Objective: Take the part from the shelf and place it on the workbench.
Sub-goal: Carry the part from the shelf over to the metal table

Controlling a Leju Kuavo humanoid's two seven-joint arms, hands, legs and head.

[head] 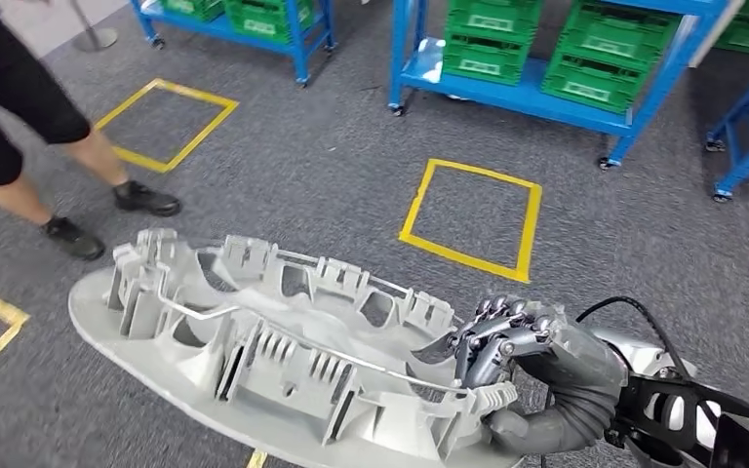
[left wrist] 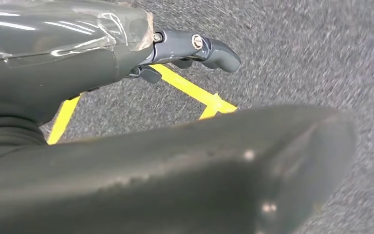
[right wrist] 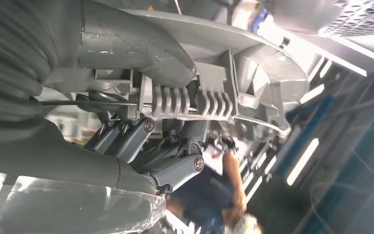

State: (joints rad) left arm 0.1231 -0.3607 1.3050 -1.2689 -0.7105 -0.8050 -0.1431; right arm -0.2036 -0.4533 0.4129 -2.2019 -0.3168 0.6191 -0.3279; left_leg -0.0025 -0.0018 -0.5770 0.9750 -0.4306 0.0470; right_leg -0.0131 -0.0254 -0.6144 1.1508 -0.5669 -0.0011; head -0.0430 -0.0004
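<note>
So the right hand [head: 522,351] has its fingers [head: 492,327] curled over the rim of the big grey part [head: 273,351], which sticks out sideways above the carpet [head: 332,185]. Left hand [left wrist: 175,53] hangs near yellow tape [left wrist: 190,90]; it's open and empty.

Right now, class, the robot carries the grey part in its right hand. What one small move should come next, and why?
Probably keep the right hand gripping the part and carry on walking. The part is held above grey carpet with yellow floor squares, a person stands nearby, and no workbench is visible, so it cannot be set down yet.
</note>
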